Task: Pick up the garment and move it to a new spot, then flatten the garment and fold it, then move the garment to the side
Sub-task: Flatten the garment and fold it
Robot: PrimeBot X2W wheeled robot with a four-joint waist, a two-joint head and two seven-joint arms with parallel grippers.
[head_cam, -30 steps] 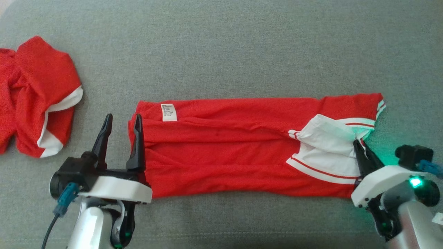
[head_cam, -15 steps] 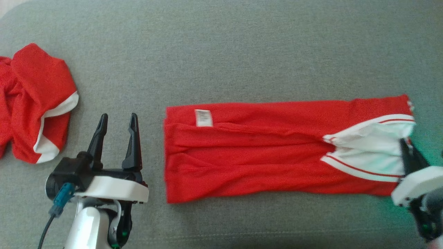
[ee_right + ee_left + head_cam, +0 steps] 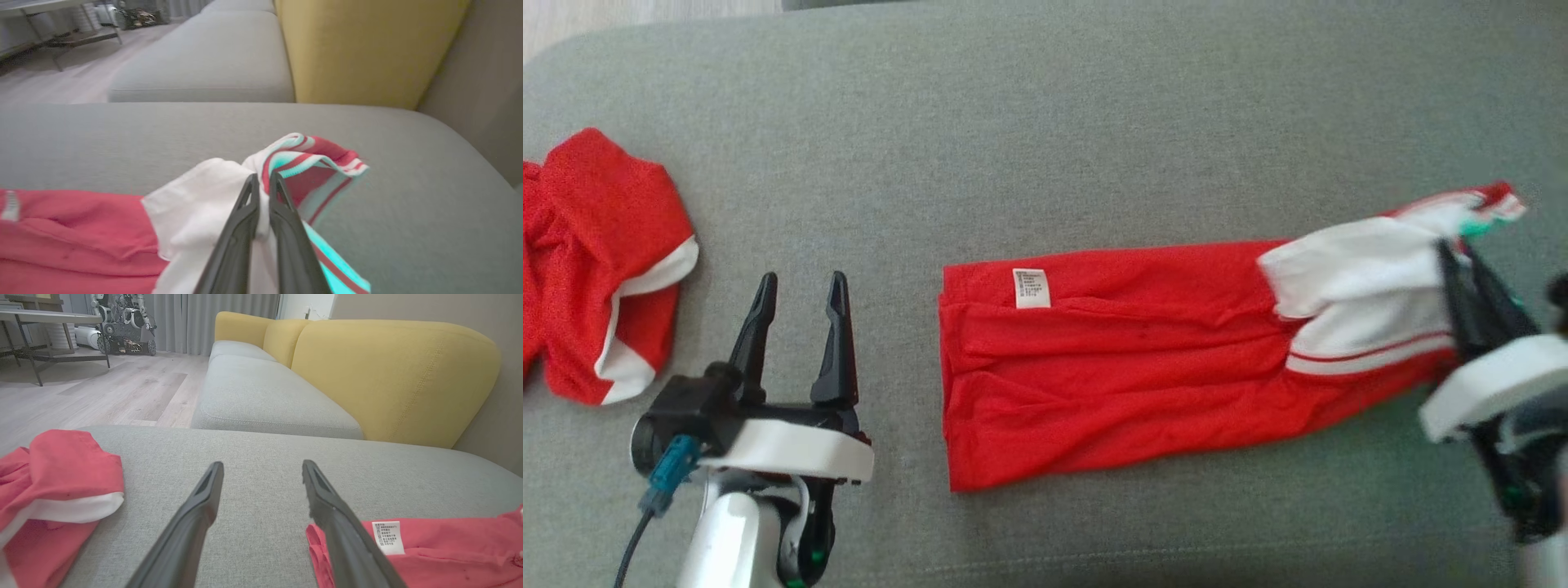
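While right pincer (image 3: 264,176) pinches shut on garment (image 3: 1127,376) at its white end | left pincer (image 3: 801,279) wide open, empty, clear of its red end | garment on grey sofa (image 3: 1045,122)

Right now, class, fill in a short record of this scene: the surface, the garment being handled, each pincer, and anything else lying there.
surface: grey sofa cushion
garment: red, folded into a long strip, white label near its left end
right pincer: shut on the garment's white, striped end, which looks lifted
left pincer: open, apart from the cloth
other: crumpled red garment, far left
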